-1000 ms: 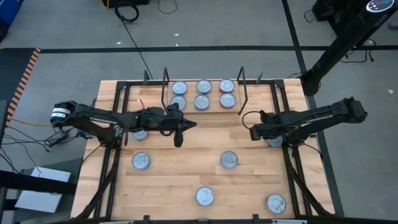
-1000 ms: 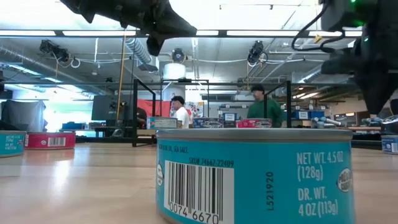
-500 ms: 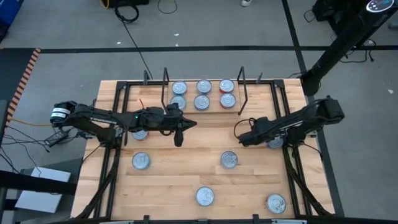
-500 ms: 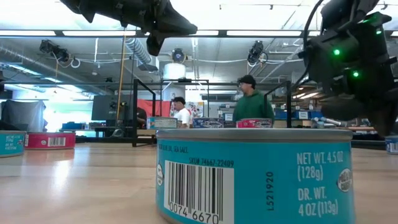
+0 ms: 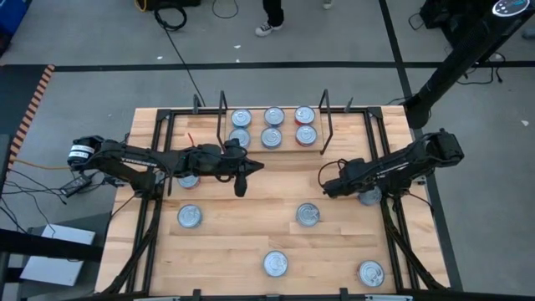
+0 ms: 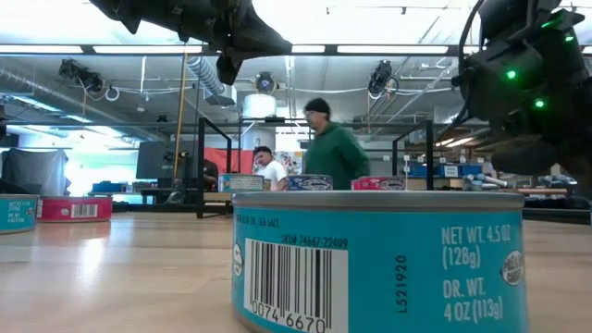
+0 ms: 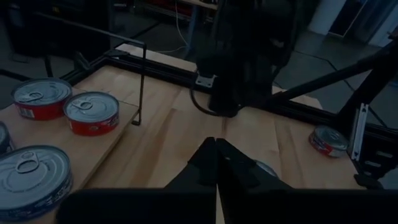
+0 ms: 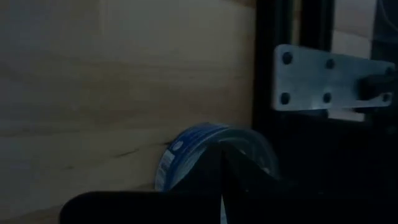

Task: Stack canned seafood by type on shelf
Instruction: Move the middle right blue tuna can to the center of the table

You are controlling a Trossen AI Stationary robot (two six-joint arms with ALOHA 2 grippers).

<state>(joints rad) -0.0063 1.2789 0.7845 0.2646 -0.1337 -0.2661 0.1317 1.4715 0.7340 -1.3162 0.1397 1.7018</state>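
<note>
On the worktop [image 5: 251,226]: loose tins scattered, open wood between them for your approach.
Shelf [image 5: 272,144]: far edge, six tins already on it.
Right hand [image 5: 326,186]: closed, empty; nearest tin [image 5: 308,215] lies just toward you.
Left hand [image 5: 241,186]: closed, empty, waiting mid-worktop.

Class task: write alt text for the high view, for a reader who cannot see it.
Seen from above, six tins sit on a small shelf at a wooden table's far edge, with more tins scattered nearer. The left gripper and right gripper, both shut and empty, hover either side of the middle.
</note>
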